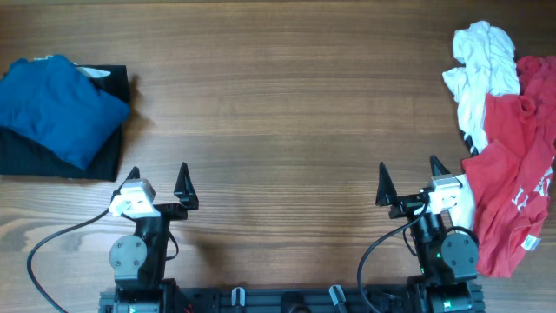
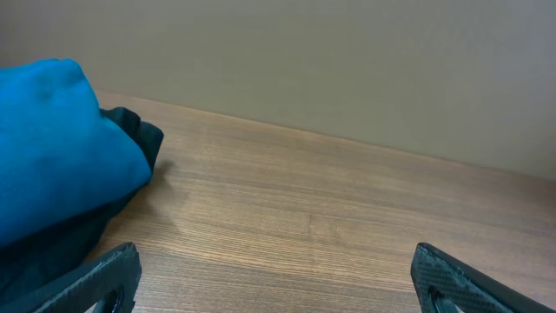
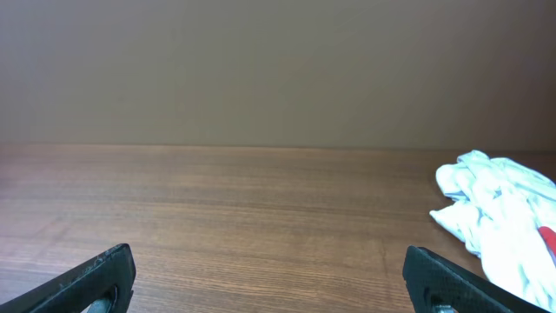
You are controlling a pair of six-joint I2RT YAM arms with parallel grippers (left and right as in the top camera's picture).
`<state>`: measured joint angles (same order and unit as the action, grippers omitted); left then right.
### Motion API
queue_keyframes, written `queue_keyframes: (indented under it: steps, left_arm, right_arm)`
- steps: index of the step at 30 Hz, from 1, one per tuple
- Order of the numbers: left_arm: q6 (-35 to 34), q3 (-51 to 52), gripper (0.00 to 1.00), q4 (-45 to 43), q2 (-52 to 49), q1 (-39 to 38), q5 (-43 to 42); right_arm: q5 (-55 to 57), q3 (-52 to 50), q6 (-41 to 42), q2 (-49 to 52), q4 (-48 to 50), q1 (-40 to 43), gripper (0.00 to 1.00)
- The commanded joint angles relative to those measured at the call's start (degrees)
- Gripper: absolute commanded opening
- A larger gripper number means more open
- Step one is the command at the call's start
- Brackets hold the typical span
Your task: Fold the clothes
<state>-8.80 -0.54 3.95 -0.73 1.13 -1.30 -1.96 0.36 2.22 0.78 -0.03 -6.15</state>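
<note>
Right of the right gripper (image 1: 408, 174) sprawls a crumpled red T-shirt (image 1: 512, 204) with white lettering, a rumpled white garment (image 1: 478, 69) ahead of it. Ahead-left of the left gripper (image 1: 158, 178), a folded blue garment (image 1: 52, 104) rests on a black garment (image 1: 95, 155). Both grippers gape wide, empty, above the wood-grain table (image 1: 278, 104).

A brown wooden table (image 3: 261, 200) runs to a plain beige wall (image 3: 278, 69) on the far side. At the right edge lies a crumpled white garment (image 3: 499, 217), with a sliver of red cloth (image 3: 550, 240) touching its near side. The gripper (image 3: 268, 259) stands wide apart, its dark fingers (image 3: 100, 276) in the near corners, holding nothing.
</note>
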Motion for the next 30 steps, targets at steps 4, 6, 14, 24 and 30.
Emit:
queue_keyframes:
  steps: [4,6,14,24,30]
  left_arm:
    - [1.1,0.2,1.0,0.4,0.6,0.2,0.3]
    - [1.1,0.2,1.0,0.4,0.6,0.2,0.3]
    - [1.1,0.2,1.0,0.4,0.6,0.2,0.3]
    - [0.9,0.2,1.0,0.4,-0.9,0.2,0.3]
    - [-2.4,-0.8,1.0,2.0,-1.0,0.2,0.3]
  right_arm:
    - [-0.9,0.0,-0.6,-0.5,0.1,0.2,1.0]
    - [-0.9,0.0,-0.6,-0.5,0.1,0.2,1.0]
    - [-0.9,0.0,-0.6,-0.5,0.1,0.2,1.0]
    - [-0.9,0.0,0.9,-0.5,0.1,0.2,1.0]
    - [0.3,1.7,2.4,1.2,-2.1,0.2,1.0]
